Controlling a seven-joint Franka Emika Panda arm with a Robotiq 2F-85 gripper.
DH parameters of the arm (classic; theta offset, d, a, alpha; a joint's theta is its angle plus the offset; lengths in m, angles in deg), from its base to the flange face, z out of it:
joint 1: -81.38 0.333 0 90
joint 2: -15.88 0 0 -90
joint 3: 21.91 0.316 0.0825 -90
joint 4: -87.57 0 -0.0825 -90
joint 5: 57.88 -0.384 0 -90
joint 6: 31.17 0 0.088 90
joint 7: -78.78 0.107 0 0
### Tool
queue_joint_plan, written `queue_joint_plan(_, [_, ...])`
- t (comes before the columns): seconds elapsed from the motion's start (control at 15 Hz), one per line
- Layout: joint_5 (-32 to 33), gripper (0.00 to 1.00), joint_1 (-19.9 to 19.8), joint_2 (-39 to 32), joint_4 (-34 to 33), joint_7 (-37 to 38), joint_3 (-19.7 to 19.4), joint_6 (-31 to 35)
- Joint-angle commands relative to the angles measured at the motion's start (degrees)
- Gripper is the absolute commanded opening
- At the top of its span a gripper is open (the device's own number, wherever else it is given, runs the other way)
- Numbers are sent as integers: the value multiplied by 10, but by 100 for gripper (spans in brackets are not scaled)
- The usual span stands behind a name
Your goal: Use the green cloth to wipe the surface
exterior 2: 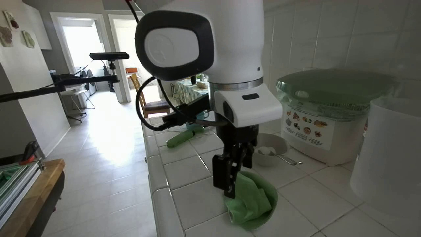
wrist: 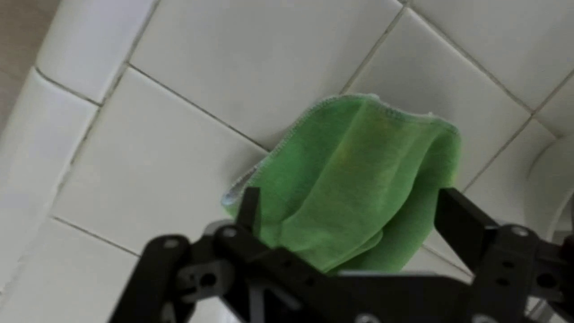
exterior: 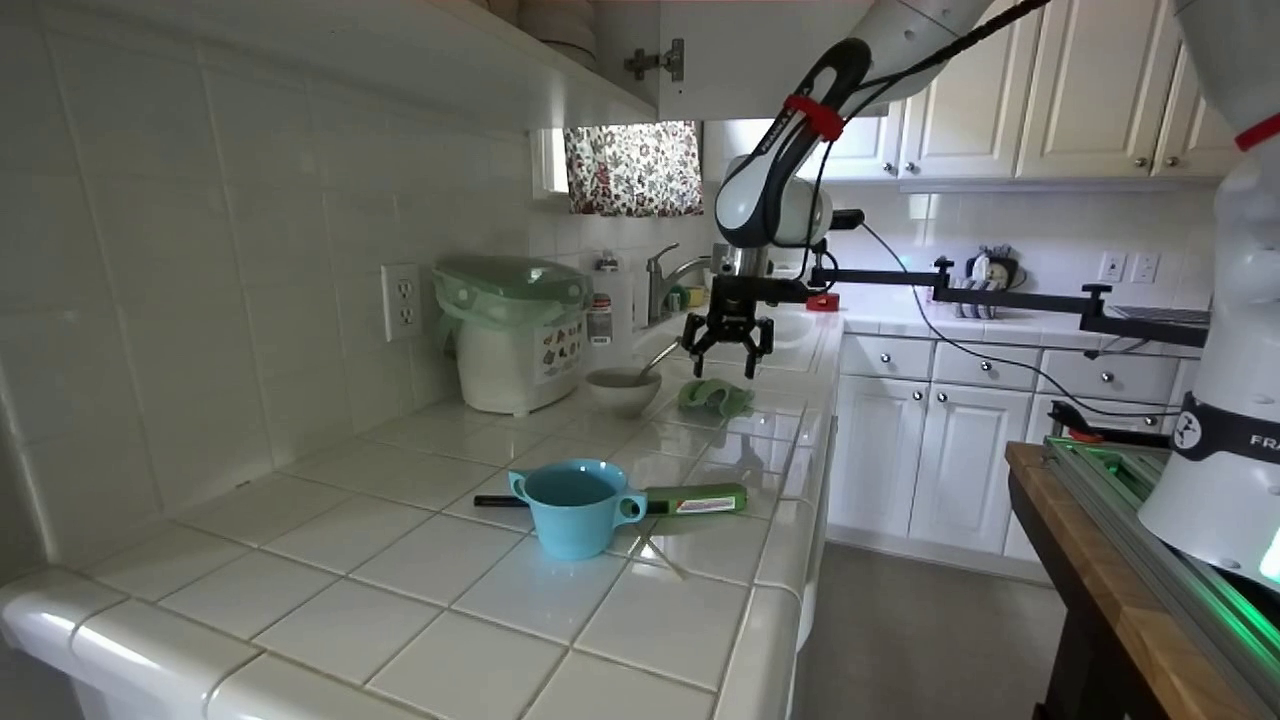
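Observation:
The green cloth lies crumpled on the white tiled counter. It also shows in an exterior view, with folds and a curled edge, and fills the middle of the wrist view. My gripper points down above the cloth, and it also shows in an exterior view. In the wrist view the two fingers of the gripper are wide apart, with the cloth seen between and beyond them. Nothing is held. The cloth's near end is hidden behind the gripper body in the wrist view.
A bowl with a spoon stands close beside the cloth. A green-lidded bin stands by the wall, and a white cylinder is near it. A light-blue two-handled cup and a green-handled tool lie farther along the counter.

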Motion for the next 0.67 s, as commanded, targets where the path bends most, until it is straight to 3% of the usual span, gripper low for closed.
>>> queue_joint_plan(0.0, [-31,74,-6,-29,-36,-20,16,-6])
queue_joint_plan(0.6, [-64,2,-15,-18,-28,-49,35,-20])
